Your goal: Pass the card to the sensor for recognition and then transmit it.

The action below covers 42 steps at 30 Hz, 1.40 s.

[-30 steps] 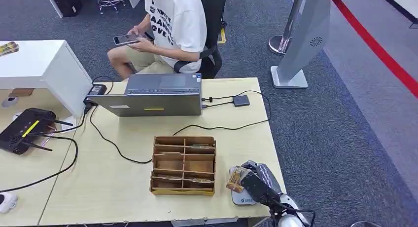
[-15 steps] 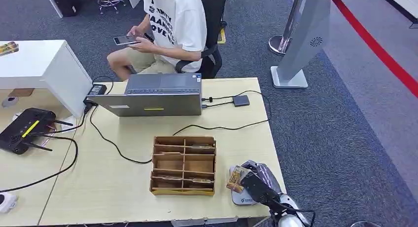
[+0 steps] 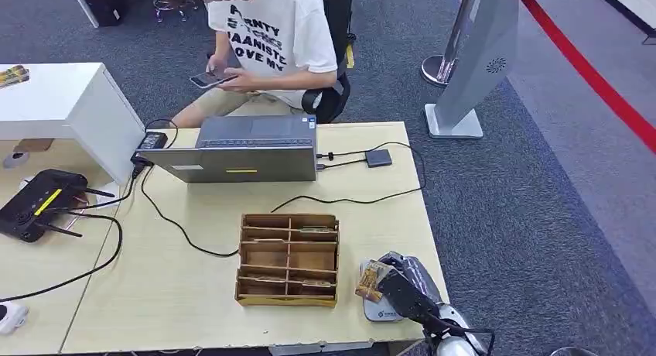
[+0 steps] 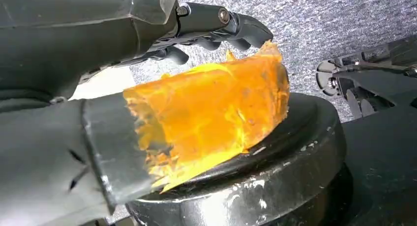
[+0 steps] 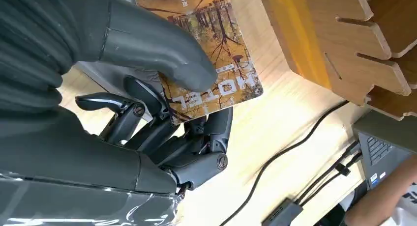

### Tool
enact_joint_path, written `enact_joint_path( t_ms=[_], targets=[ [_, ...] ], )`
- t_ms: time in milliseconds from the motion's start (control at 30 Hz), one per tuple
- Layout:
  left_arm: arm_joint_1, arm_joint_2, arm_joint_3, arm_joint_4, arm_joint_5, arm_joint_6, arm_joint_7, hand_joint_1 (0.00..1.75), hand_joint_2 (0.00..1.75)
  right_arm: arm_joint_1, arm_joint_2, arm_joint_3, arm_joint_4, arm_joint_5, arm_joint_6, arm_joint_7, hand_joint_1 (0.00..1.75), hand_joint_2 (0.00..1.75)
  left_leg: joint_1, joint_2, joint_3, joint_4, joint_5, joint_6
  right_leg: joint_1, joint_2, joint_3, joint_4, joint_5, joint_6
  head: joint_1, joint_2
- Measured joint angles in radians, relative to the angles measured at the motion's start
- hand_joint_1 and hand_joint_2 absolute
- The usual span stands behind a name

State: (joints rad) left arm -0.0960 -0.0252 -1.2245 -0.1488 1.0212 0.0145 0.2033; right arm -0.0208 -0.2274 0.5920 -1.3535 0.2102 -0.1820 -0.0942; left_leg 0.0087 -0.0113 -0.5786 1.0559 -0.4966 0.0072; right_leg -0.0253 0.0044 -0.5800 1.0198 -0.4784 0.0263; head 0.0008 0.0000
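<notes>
A card point(image 3: 370, 281) printed with a brown tree picture and the word HOTEL is pinched in my right hand point(image 3: 400, 291) at the table's front right corner. In the right wrist view the thumb point(image 5: 147, 44) presses on the card point(image 5: 211, 49) from above, with the dark fingers under it. The card hovers over the left part of a flat grey-white sensor pad point(image 3: 383, 311) lying on the table. My left hand point(image 4: 74, 64) hangs beside my body, its dark fingers point(image 4: 216, 22) loosely bent and holding nothing; an orange film covers its thumb.
A wooden divided card box point(image 3: 288, 258) stands just left of my right hand. Behind it are a laptop point(image 3: 247, 148), black cables point(image 3: 348, 197) and a small hub point(image 3: 378, 157). A seated person point(image 3: 271, 39) looks at a phone. A black router point(image 3: 39, 203) lies far left.
The seated person has leaned forward and turned, with the phone lower. My right hand and the card have stayed in place.
</notes>
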Motion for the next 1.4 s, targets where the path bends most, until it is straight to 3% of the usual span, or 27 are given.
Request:
enact_joint_path(
  t_ms=[1400],
  targets=[
    [0.000, 0.000, -0.006, 0.000, 0.002, 0.000, -0.003, 0.00, 0.00, 0.000, 0.000, 0.000, 0.001, -0.003, -0.001, 0.000, 1.75, 1.75, 0.000, 0.000, 0.000, 0.000, 0.000, 0.000, 0.000, 0.000, 0.000, 0.000, 0.000, 0.000, 0.000, 0.000]
  ],
)
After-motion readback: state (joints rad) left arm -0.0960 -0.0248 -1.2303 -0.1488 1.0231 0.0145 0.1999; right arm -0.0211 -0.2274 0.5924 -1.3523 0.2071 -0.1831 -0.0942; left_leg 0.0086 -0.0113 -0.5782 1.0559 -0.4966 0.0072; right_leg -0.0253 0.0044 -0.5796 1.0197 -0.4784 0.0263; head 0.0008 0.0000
